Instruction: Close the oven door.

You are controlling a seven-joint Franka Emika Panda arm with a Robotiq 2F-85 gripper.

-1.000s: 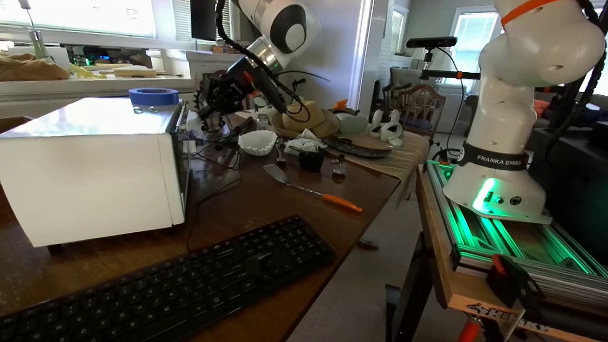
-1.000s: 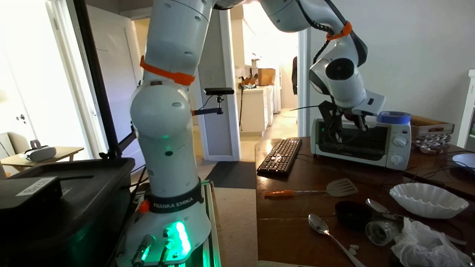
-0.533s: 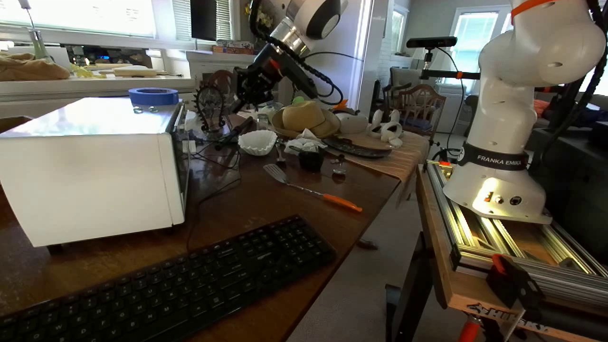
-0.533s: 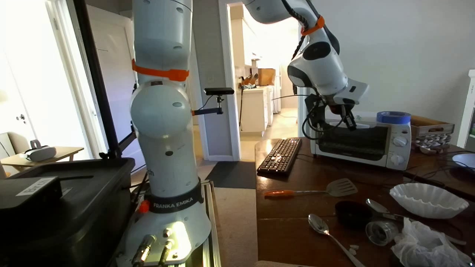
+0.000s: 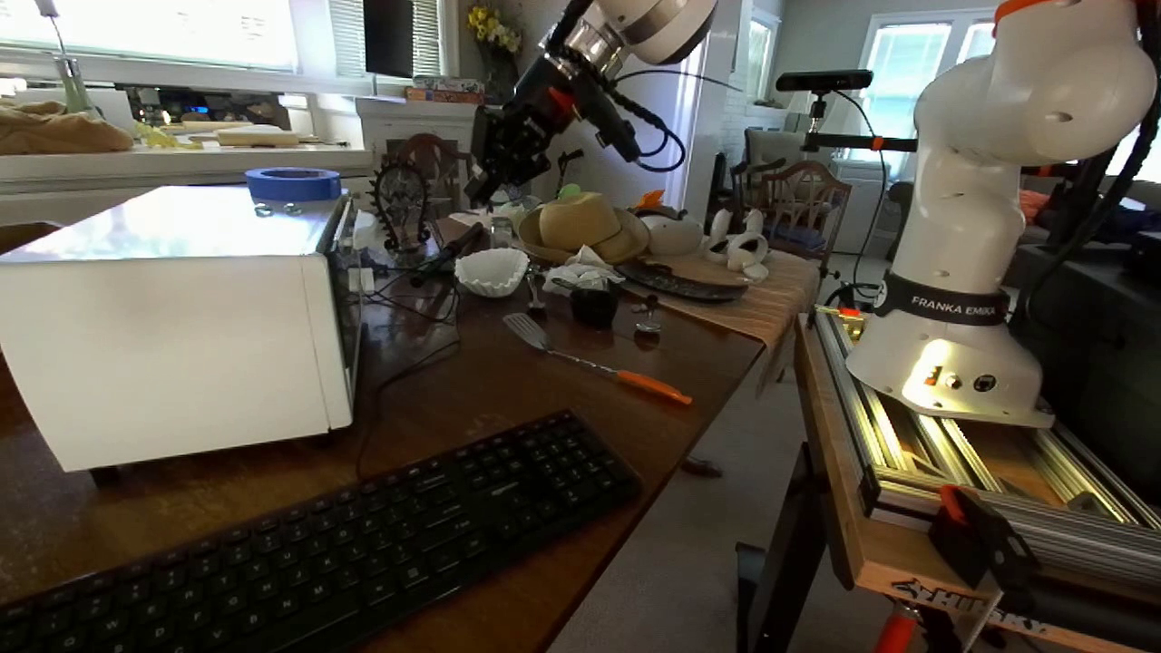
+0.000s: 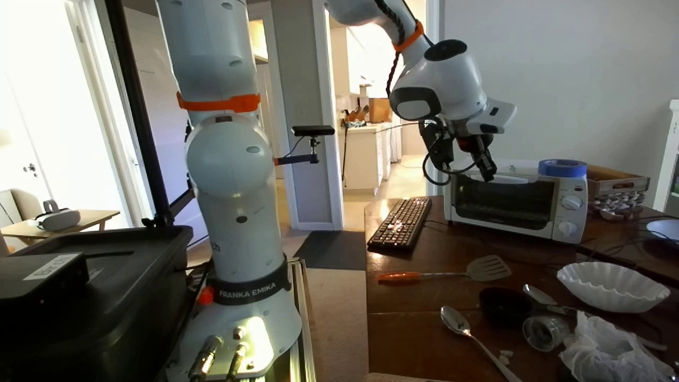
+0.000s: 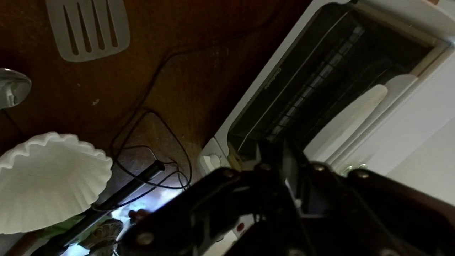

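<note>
The white oven [image 5: 163, 345] stands on the table, and it also shows in an exterior view [image 6: 572, 215]. Its oven door [image 6: 504, 204] has a dark glass pane in a pale frame. It stands upright and looks flush with the oven's front. In the wrist view the door [image 7: 302, 81] shows its pale handle along the top edge, partly covered by my fingers. My black gripper [image 5: 479, 192] is in front of the oven, apart from it, at about its top height. It also shows in an exterior view [image 6: 488, 174]. In the wrist view its fingers [image 7: 276, 149] are together and empty.
Blue tape [image 5: 292, 184] lies on the oven. A black keyboard [image 5: 435, 526] lies before it. A spatula [image 6: 488, 268], a white fluted bowl [image 6: 610, 289], a spoon [image 6: 455, 321], a black cup [image 5: 594, 308] and loose cables [image 7: 156, 110] are on the table.
My gripper and arm have drawn back from the oven's front, and the handle is more visible. The base light turned from green to yellowish white. The door looks the same throughout.
</note>
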